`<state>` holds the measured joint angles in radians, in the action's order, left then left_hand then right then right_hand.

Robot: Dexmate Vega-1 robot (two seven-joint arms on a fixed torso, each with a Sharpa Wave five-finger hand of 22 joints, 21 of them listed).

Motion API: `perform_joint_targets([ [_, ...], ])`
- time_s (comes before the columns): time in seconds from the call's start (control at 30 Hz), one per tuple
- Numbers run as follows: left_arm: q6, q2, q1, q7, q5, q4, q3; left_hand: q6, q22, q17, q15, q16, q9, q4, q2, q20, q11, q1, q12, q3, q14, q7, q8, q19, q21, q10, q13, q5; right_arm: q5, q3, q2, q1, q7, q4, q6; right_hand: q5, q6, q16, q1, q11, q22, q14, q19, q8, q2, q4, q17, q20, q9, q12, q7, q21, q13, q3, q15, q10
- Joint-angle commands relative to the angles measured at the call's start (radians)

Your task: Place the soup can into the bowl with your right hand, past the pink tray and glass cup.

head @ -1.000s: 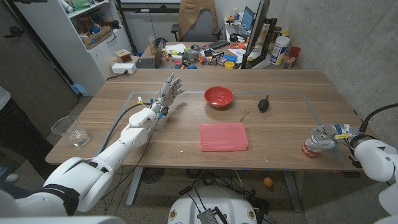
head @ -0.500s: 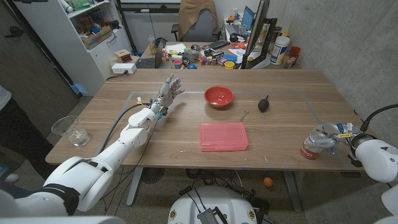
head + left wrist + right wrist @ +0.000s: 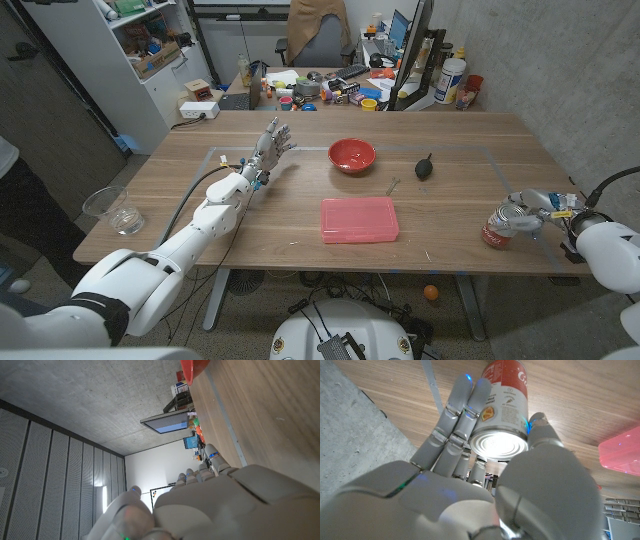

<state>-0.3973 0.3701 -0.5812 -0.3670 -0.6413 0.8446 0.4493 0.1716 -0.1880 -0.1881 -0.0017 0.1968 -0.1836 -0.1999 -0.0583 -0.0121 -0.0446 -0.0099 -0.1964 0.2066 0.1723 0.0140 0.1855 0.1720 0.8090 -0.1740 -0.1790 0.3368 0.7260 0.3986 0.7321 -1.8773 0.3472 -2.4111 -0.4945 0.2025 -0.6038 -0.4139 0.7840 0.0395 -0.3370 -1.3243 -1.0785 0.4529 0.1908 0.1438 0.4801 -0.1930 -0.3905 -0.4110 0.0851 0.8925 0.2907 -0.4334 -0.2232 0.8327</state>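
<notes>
Holding the soup can [image 3: 500,227] at the table's [image 3: 450,245] right edge, the right hand [image 3: 540,207] has fingers [image 3: 462,407] and thumb wrapped round its sides; can tilted. Red bowl [image 3: 352,155] far off, pink tray [image 3: 359,219] between. Left hand [image 3: 271,146] holds nothing, fingers apart. Glass cup [image 3: 113,209] at left edge

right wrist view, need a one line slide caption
Right hand grips the soup can over the wooden table, with a corner of the pink tray beside it.
</notes>
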Motion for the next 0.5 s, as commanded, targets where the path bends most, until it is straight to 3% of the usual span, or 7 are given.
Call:
perform_joint_targets([
  [0.03, -0.007, -0.006, 0.009, -0.007, 0.0, -0.017, -0.002, 0.275, -0.006, -0.003, 0.004, 0.004, -0.004, -0.001, -0.129, 0.009, 0.006, -0.001, -0.004, 0.001, 0.283, -0.001, 0.006, 0.309, -0.003, -0.297, -0.004, 0.007, -0.013, 0.027, -0.01, 0.018, -0.006, -0.019, 0.016, 0.003, -0.04, 0.006, 0.328, -0.042, 0.003, -0.002, -0.011, 0.009, -0.313, 0.004, 0.005, -0.035, -0.007, -0.069, -0.043, 0.009, 0.099, 0.0, 0.001, 0.05],
  [0.5, -0.028, -0.023, 0.036, -0.033, -0.005, -0.082, -0.006, 0.275, -0.006, -0.003, 0.003, 0.005, -0.004, -0.001, -0.129, 0.01, 0.005, -0.002, -0.004, 0.0, 0.283, 0.0, 0.006, 0.308, -0.005, -0.297, -0.004, 0.007, 0.01, 0.004, 0.025, 0.084, 0.023, -0.035, 0.011, 0.0, -0.055, 0.017, 0.338, -0.037, 0.018, -0.004, -0.007, 0.021, -0.313, -0.001, 0.011, -0.035, -0.022, -0.095, -0.046, 0.015, 0.126, 0.01, 0.001, 0.065],
])
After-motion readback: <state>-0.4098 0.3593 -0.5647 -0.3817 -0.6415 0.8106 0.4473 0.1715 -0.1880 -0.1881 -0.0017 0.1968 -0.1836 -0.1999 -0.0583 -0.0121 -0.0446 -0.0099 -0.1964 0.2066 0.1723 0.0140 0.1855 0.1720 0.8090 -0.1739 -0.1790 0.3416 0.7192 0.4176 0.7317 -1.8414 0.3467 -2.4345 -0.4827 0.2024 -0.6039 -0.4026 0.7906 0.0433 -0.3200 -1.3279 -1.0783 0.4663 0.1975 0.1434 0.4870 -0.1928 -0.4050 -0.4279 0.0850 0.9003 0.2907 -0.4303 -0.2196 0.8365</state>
